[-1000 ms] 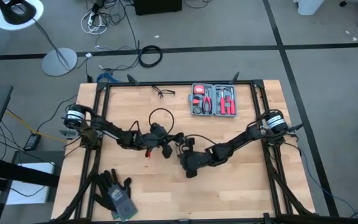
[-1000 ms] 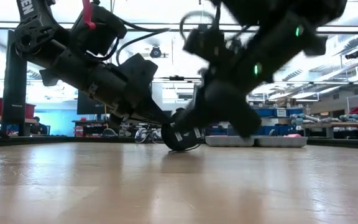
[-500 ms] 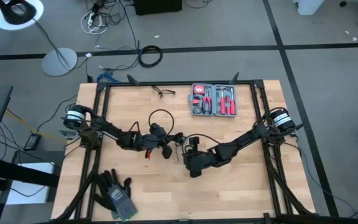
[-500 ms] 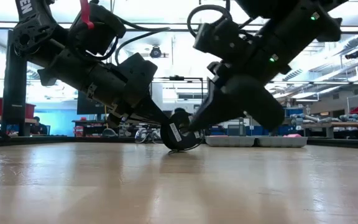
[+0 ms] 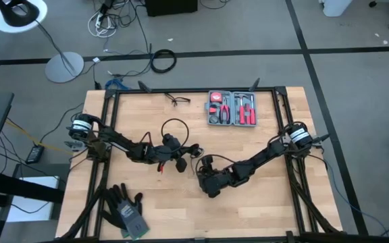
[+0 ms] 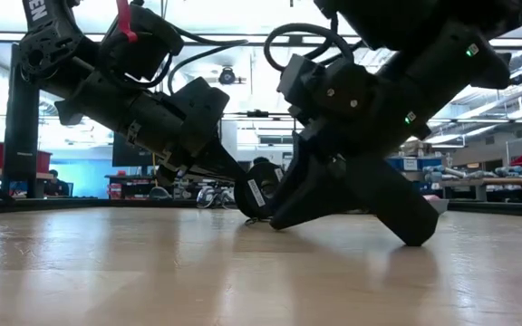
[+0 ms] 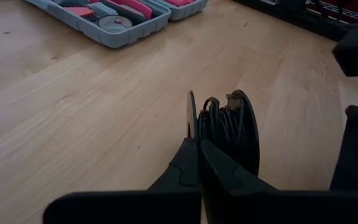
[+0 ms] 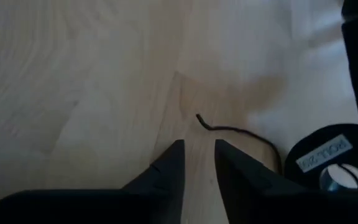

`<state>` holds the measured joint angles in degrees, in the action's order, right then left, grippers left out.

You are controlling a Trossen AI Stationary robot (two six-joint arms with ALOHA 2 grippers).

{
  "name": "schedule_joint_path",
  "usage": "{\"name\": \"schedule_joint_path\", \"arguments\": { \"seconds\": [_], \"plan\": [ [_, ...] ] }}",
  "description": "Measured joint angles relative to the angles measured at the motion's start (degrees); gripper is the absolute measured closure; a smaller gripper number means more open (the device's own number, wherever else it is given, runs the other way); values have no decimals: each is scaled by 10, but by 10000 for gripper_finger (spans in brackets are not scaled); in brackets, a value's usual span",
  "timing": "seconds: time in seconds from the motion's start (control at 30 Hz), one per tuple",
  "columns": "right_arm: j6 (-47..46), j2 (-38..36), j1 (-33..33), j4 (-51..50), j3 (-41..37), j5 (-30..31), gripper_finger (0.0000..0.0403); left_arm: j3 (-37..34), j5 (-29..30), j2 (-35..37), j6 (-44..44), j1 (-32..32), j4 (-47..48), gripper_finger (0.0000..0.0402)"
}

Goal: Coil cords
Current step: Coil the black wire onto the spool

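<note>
Cord point(image 7: 225, 134): wound as a bundle at mid-table, pinched upright in the closed left gripper point(image 7: 199, 146), seemingly to steady the coil; right gripper point(image 8: 197, 152): fingers parted, empty, poised over the loose cord end point(image 8: 229, 129), probably to tuck it.

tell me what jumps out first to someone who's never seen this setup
Mid-table, the two dark arms meet: the left end effector is shut on a black spool wound with the thin cord, held on edge just above the wood. The right end effector hangs close beside it, fingers parted over the cord's loose end. Next come the grey tool case with red-handled tools at the far edge and the dark gloves at the near left corner.
</note>
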<state>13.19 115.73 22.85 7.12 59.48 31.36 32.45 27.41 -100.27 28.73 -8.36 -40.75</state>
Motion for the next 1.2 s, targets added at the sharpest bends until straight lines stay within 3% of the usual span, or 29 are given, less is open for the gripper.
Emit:
{"name": "schedule_joint_path", "arguments": {
  "seconds": [0.23,0.67,0.8,0.97,1.2],
  "plan": [
    [17,0,-12,21,0,-25,292,0,0,0,0,0,0,401],
    [15,3,-41,41,5,-50,294,0,-2,0,0,0,-7,401],
    [0,3,-54,36,5,-50,319,0,-8,0,0,0,-9,401],
    [-43,3,-69,18,6,-70,390,0,-9,0,0,0,-11,402],
    [-45,5,-70,59,4,-62,400,0,-8,0,0,0,-11,402]
  ]
}}
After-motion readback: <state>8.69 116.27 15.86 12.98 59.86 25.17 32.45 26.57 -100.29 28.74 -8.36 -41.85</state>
